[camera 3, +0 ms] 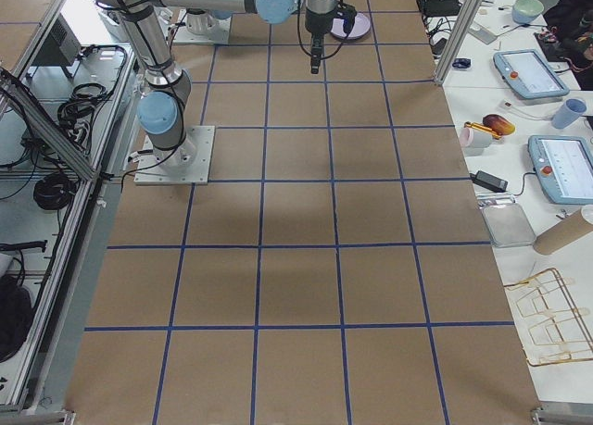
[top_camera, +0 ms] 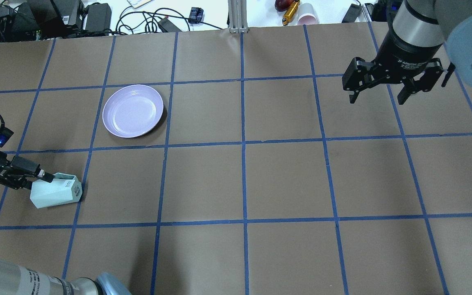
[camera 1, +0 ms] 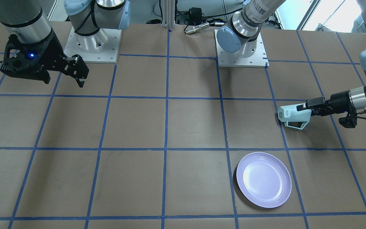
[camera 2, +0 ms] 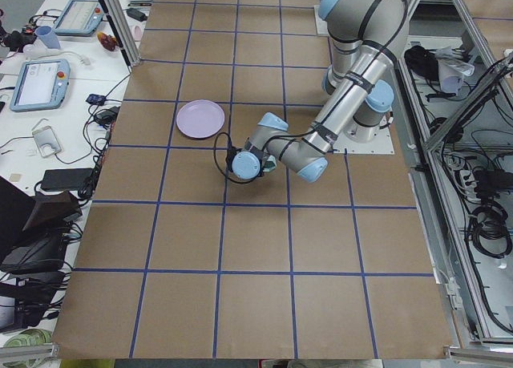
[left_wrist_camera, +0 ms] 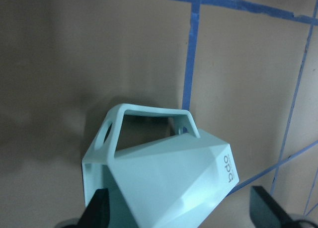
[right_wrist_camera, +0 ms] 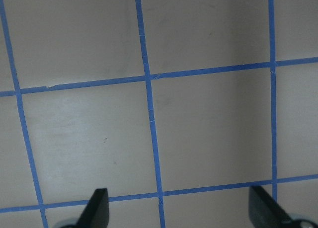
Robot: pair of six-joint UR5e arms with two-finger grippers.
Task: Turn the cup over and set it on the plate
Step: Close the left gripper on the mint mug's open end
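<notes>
1. Currently the cup (top_camera: 55, 193) lies on its side on the taped table (top_camera: 285, 180). Its printed base is turned away from the left gripper (camera 1: 308, 107) and its mouth faces it. It sits well apart from the plate (top_camera: 132, 110), nearer the robot than the plate and further to the robot's left.
2. Left gripper: low, reaching down at a slant, at the cup's mouth end. Jaws spread. In the wrist view one finger (left_wrist_camera: 102, 210) is at the rim and the other stands clear of the faceted wall, so I see no pinch.
3. Judgement: the slanted downward reach suits a flip. With a hold at the rim end, a wrist roll could bring the mouth upward.
4. Plate: right way up, nothing on it. Placement not begun.
5. Right gripper (top_camera: 377, 100): raised, far across the table from the plate on the robot's right, jaws spread. Probably parked out of the way.
6. Views:
   - The left wrist view shows the handle turned toward the tabletop and the gap beside the finger.
   - The overhead view shows little of the handle but gives the cup-to-plate layout.
   - In the exterior left view the arm hides the cup.
</notes>
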